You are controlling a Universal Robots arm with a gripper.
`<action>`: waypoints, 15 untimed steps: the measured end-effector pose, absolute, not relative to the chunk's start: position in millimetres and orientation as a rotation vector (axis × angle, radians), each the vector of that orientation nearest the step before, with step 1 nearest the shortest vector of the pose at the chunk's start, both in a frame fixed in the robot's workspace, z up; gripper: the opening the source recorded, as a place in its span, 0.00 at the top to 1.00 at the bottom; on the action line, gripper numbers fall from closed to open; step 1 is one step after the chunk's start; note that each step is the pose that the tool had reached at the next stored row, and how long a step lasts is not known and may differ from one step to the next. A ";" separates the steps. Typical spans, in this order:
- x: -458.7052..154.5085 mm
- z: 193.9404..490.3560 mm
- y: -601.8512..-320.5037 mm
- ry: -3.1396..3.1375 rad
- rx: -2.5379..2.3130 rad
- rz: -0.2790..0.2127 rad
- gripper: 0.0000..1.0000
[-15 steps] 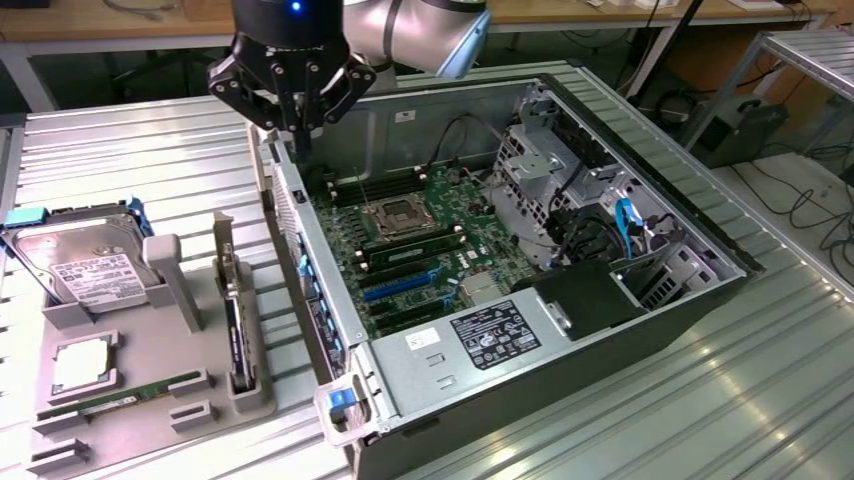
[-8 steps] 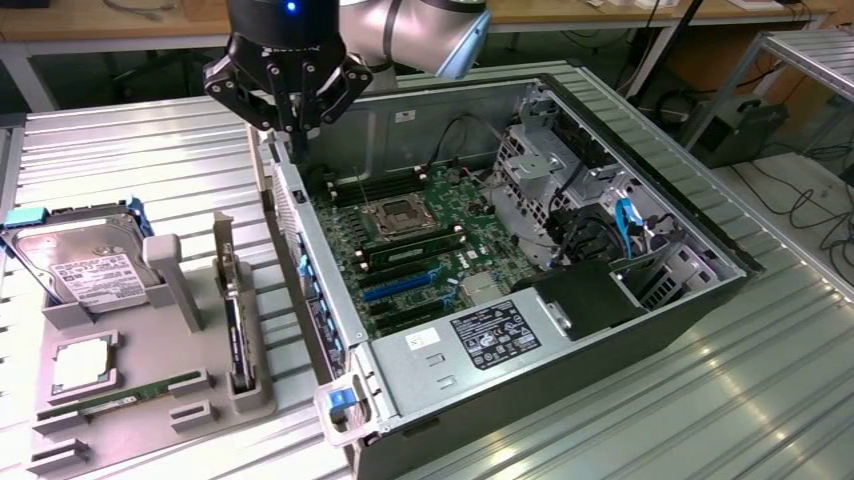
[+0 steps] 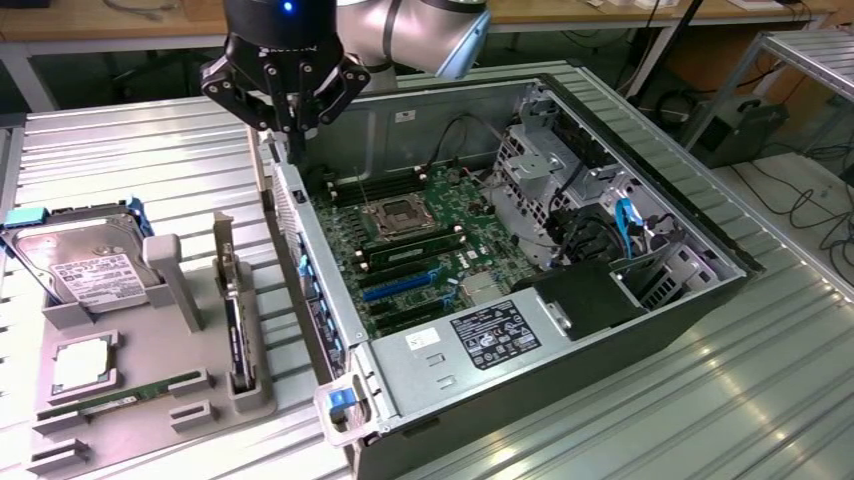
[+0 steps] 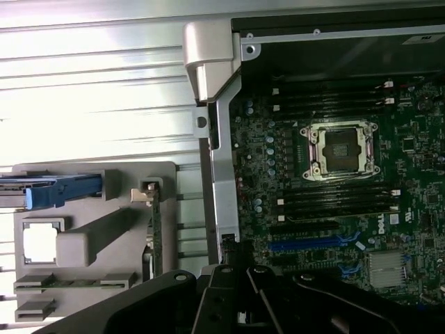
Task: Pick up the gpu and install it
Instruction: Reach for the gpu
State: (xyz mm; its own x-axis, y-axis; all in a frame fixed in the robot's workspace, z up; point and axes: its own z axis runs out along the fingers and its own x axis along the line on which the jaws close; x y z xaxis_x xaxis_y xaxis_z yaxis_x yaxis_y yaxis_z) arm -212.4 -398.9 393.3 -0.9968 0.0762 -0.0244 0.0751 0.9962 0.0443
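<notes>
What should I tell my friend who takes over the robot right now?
Gripper: shut, holding nothing, up over the edge of the open computer case.
Gpu: standing on edge in the grey holder beside the case, not gripped.
Motherboard: its blue slot is empty.
Done: nothing that shows.
Left: picking up the gpu and installing it in the case.

Black hand [image 3: 286, 130], green motherboard [image 3: 461, 215], grey ribbed table [image 3: 134, 140] (blue slot [image 3: 400, 287])
</notes>
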 end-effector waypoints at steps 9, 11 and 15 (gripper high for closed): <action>-215.2 393.3 -398.9 3.112 0.118 0.068 0.89; -215.6 393.3 -398.9 3.112 0.118 0.068 0.89; -216.6 393.3 -398.9 3.112 0.118 0.068 0.89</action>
